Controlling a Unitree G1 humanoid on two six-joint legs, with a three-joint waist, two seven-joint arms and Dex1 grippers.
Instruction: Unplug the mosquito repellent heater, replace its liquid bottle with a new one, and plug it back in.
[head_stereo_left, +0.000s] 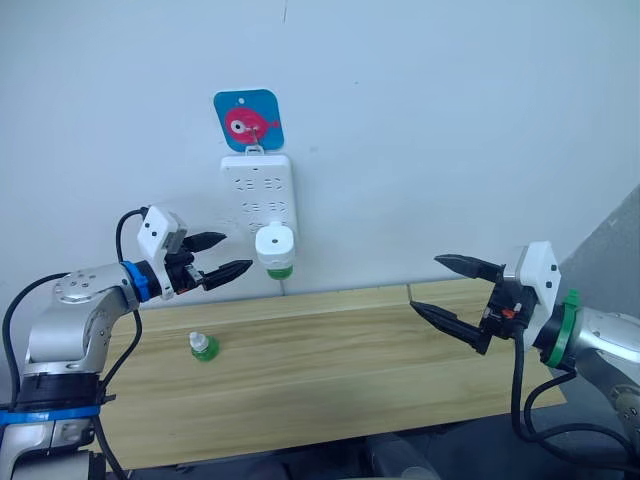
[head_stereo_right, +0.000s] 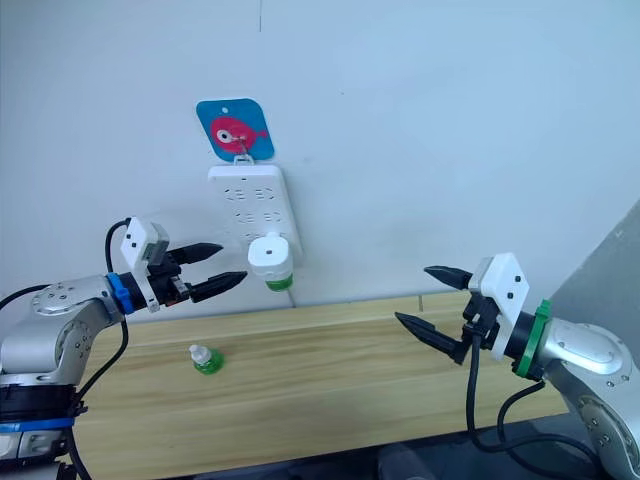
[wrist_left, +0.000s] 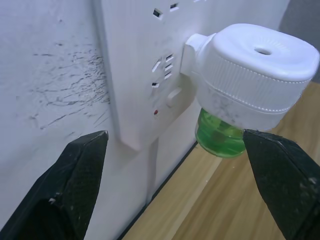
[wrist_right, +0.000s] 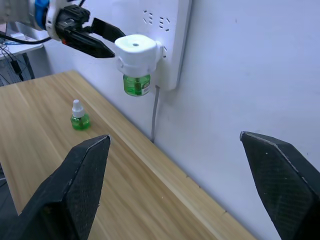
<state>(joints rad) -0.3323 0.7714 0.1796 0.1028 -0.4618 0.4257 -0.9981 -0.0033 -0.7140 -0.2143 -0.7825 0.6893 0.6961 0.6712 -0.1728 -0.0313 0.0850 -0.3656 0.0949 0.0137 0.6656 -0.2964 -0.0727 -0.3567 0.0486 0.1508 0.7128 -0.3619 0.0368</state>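
The white mosquito repellent heater (head_stereo_left: 274, 243) is plugged into the lower part of a white power strip (head_stereo_left: 257, 190) on the wall, with a green liquid bottle (head_stereo_left: 279, 271) screwed in below it. My left gripper (head_stereo_left: 224, 256) is open just left of the heater, not touching it. In the left wrist view the heater (wrist_left: 252, 75) and its green bottle (wrist_left: 220, 140) sit ahead of the right finger's tip. A small green bottle with a white cap (head_stereo_left: 203, 346) stands on the wooden table (head_stereo_left: 330, 370). My right gripper (head_stereo_left: 448, 288) is open over the table's right end, holding nothing.
A blue hook plate with a pink fish (head_stereo_left: 248, 120) holds the power strip on the white wall. A cable (wrist_right: 155, 114) runs down from the strip behind the table's back edge. A grey surface (head_stereo_left: 610, 250) rises at the far right.
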